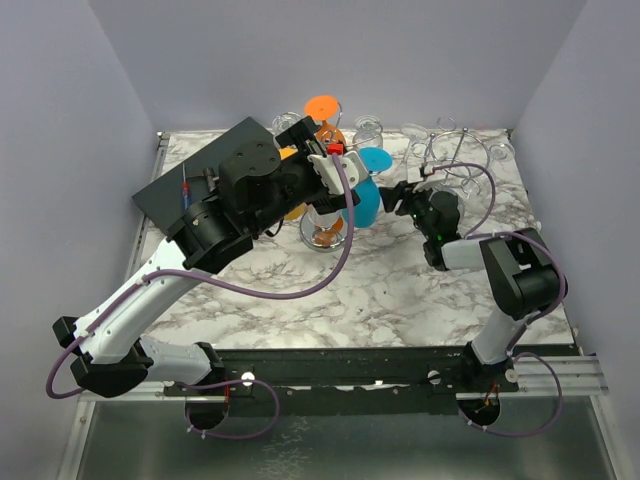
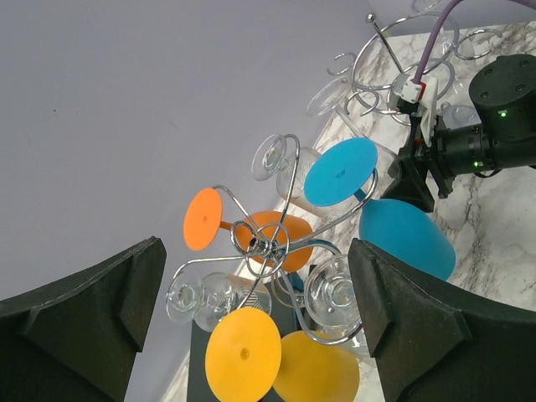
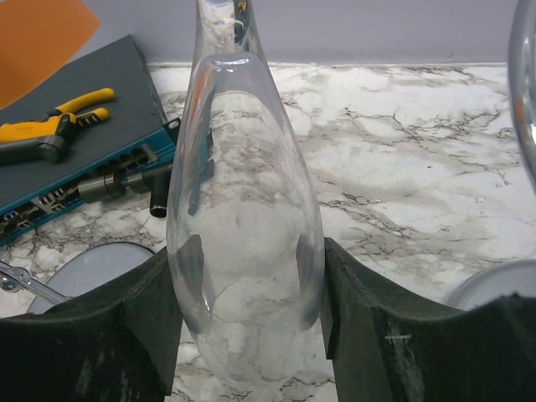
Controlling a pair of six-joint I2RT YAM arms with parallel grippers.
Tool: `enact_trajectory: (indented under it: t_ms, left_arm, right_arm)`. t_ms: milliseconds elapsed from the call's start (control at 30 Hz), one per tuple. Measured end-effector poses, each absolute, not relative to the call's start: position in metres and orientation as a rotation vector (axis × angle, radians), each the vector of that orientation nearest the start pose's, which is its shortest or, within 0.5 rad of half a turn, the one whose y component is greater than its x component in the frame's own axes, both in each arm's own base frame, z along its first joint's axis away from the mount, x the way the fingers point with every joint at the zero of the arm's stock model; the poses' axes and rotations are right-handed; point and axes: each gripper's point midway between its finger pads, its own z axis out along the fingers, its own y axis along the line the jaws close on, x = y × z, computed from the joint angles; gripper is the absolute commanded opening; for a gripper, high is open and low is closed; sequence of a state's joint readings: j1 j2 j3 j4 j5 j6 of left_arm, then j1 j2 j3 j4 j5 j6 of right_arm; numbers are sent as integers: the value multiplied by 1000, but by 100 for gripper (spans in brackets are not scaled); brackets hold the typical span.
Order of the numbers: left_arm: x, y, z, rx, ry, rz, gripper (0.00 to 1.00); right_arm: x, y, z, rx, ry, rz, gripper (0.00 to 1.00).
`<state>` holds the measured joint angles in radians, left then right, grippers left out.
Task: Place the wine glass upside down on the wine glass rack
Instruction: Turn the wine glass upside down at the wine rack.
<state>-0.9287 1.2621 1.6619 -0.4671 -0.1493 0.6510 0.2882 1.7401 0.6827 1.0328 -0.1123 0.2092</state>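
Observation:
A clear wine glass [image 3: 247, 209] fills the right wrist view, with my right gripper [image 3: 247, 251] shut on its bowl and the stem pointing away from the camera. From above, the right gripper [image 1: 397, 195] sits just right of the chrome wine glass rack [image 1: 322, 238], close to a blue glass [image 1: 368, 195]. The rack [image 2: 268, 243] carries orange [image 2: 203, 219], yellow [image 2: 243, 356], blue [image 2: 406, 239] and clear [image 2: 335, 293] glasses hung upside down. My left gripper [image 2: 255, 251] stands wide open, looking onto the rack hub and holding nothing.
A second chrome rack [image 1: 445, 150] with clear glasses stands at the back right. A dark tool case [image 1: 200, 175] lies at the back left, with yellow pliers [image 3: 59, 126] on it. The left arm reaches over the middle of the marble table [image 1: 380, 290].

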Motion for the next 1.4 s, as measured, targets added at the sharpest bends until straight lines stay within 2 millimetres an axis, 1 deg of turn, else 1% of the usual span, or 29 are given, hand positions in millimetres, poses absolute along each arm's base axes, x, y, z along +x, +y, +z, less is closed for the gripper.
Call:
enact_trajectory:
  t_ms: [200,367,633,933,1100,1200,1400]
  left_arm:
    - [270,-276,465,1082,1233,-91,99]
    - [270,-276,463,1088,1239,-90,99]
    - [267,-273,457,1095,1244,-89,99]
    - [263,-267,459,1091,1239,-90,99]
    - [263,-267,454,1099,1245,-89,99]
    - [263,-267,449,1108,1252,-88,99]
    - [262,-267,445,1117,1257,-89,99]
  right_arm:
    - [459,162,140,-131,1603,456,2]
    - [460,161,142,-120,1591,447,2]
    - [468,164,142,-111,1586,454,2]
    - [473,165,141,-98,1579,445,2]
    - [475,164,142,-81,1568,440,2]
    - [475,160,142,-53,1561,430,2]
    - [471,146,131,26,1580,379,2]
